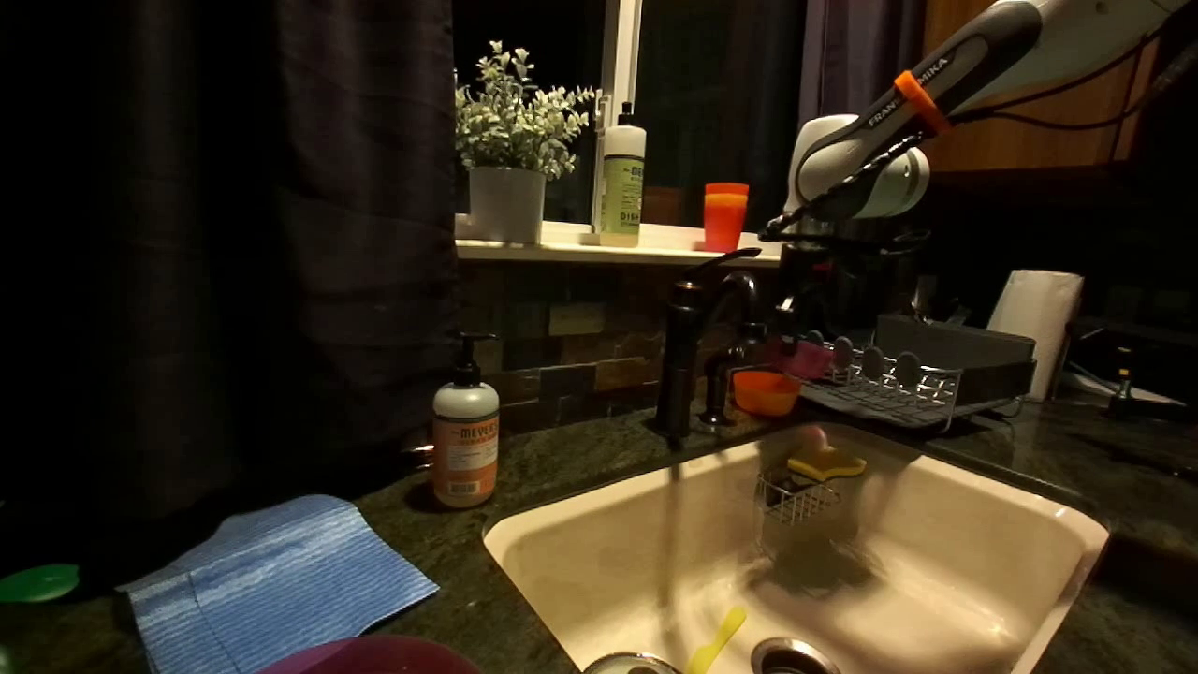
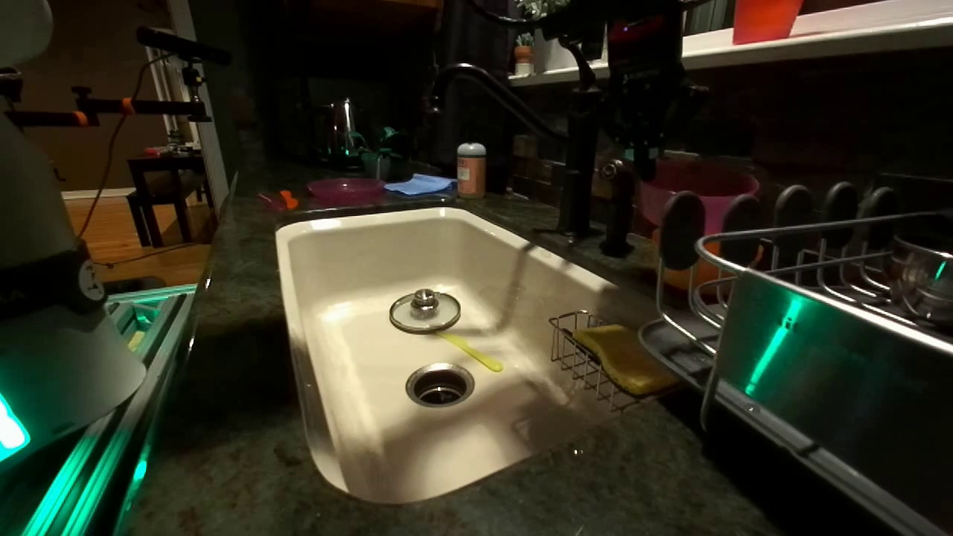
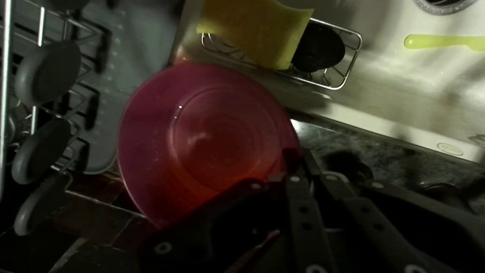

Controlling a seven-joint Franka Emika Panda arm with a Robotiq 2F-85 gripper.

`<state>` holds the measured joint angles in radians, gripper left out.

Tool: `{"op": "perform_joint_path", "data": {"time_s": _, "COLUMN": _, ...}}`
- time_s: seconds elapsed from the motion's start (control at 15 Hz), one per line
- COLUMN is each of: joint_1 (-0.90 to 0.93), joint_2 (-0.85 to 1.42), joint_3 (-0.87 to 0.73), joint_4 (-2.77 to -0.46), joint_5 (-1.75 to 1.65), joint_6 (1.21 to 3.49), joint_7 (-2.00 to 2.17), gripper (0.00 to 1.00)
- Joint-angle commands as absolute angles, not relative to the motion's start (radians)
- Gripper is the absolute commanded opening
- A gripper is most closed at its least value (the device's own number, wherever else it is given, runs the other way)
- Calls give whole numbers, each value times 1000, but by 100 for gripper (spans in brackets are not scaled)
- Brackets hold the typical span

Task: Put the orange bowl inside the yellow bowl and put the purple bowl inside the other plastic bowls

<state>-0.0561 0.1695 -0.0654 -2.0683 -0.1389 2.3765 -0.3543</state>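
Beside the dish rack (image 2: 841, 372), purple bowl (image 3: 212, 140) gripped over the orange bowl (image 1: 766, 393)

Between rack and faucet (image 1: 681, 365), the purple bowl is held by its rim and shows higher than the orange one in both exterior views. In the wrist view the jaws look clamped on its wall, one side within and one without. That edge hold seems meant to leave the base free to go down into another bowl.

Low on the tabletop (image 2: 566, 484) behind the sink (image 2: 372, 417) is the orange bowl; its colour tints the translucent purple, which suggests the two nearly line up. Whether they touch, I cannot tell. No yellow bowl can be made out, so any nesting beneath is unproven.

The last stacking step looks to be in hand: lower straight, then let go once the base seats, since rack and faucet crowd the spot and a one-sided hold may tip. A sponge (image 2: 625, 357) sits in its wire basket (image 2: 573, 361), presumably to drain.
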Motion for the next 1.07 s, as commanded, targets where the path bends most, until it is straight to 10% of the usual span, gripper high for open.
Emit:
{"op": "perform_joint_path", "data": {"time_s": 0.0, "joint_1": -73, "joint_2": 205, "joint_3": -49, "joint_4": -2057, "joint_5": -125, "joint_6": 2453, "joint_7": -395, "gripper": 1}}
{"op": "perform_joint_path", "data": {"time_s": 0.8, "joint_1": -111, "joint_2": 274, "joint_3": -18, "joint_4": -2028, "joint_5": -89, "joint_6": 2541, "joint_7": -482, "gripper": 1}}
{"op": "perform_joint_path", "data": {"time_s": 0.87, "joint_1": -112, "joint_2": 277, "joint_3": -17, "joint_4": -2026, "joint_5": -87, "joint_6": 2545, "joint_7": -474, "gripper": 29}}
{"op": "perform_joint_path", "data": {"time_s": 1.0, "joint_1": -121, "joint_2": 265, "joint_3": -2, "joint_4": -2041, "joint_5": -53, "joint_6": 2547, "joint_7": -488, "gripper": 34}}
